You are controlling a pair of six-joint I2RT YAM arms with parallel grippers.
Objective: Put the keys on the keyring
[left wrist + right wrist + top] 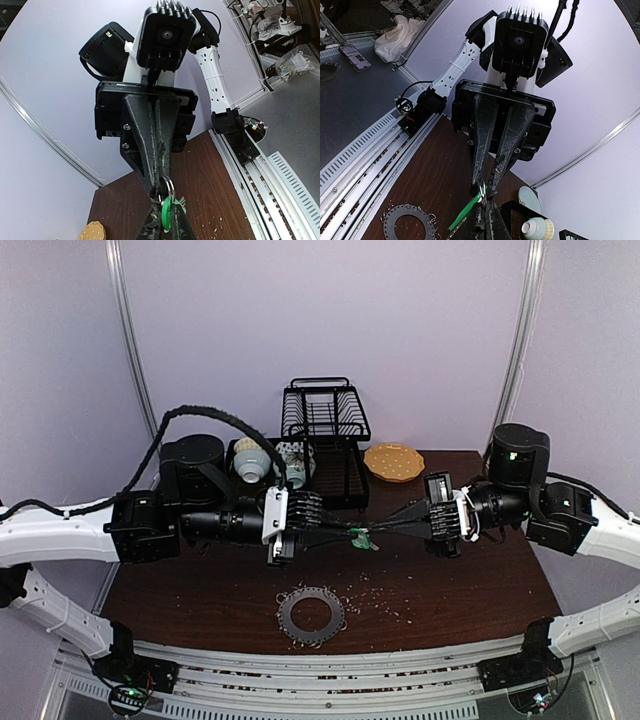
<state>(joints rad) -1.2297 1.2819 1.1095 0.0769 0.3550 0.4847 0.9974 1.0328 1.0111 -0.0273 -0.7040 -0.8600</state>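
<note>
Because the key (166, 216) is so small, with a smooth plastic head and a thin metal blade, it should weigh next to nothing and stay stiff. It could also swivel or squirt out of a pinch that sits off-centre. The flat faces of the green head are the sound place to grip, which leaves its hole and the blade free.

The left gripper (483, 187) is clamped on that head, holding the key in the air between the two arms. The right gripper (159, 189) meets it tip to tip with its fingers pressed together. It appears to nip a small wire loop (170, 187) at the key, but the tips crowd each other too closely to be sure.

The keyring (311, 615) lies flat on the table (470, 590), below the meeting grippers and nearer the arm bases, touching neither. It is a rigid disc, but its fringe of fine loops will likely flex and snag.

The top view reduces the key to a green speck. It alone shows both arms level above the keyring, with crumbs (375, 592) scattered beside the disc. The left wrist view shows the green head seated between its own fingers and the silvery loop just past them. It does not show the keyring. The right wrist view shows the key jutting sideways from the pinch, with the keyring below that.
</note>
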